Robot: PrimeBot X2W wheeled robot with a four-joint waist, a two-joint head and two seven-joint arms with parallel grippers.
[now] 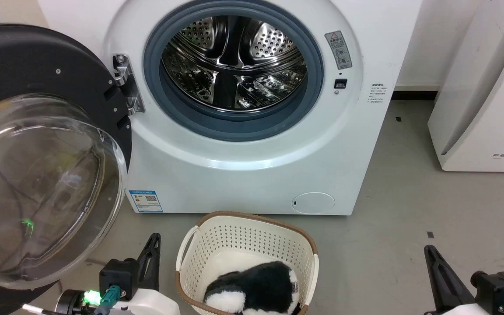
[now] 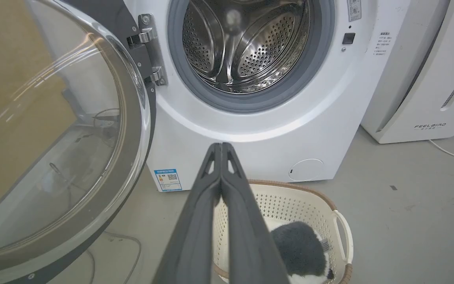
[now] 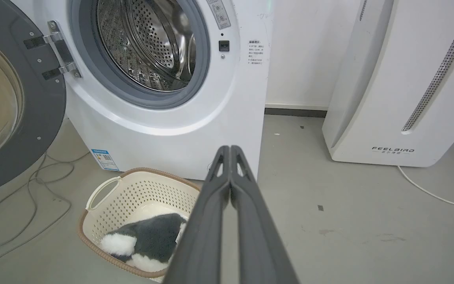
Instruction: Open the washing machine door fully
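The washing machine door [image 1: 42, 175] stands swung out on its hinge, left of the washing machine [image 1: 252, 175]. The left gripper [image 2: 221, 146] is the nearer, just right of the door's rim, fingers together and empty. The right gripper [image 3: 230, 149], likewise pressed together, lies well apart.

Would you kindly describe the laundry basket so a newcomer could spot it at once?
Find the white washing machine with its door swung open. On the floor right before it sits a cream perforated basket with a brown rim, holding a black-and-white plush toy.
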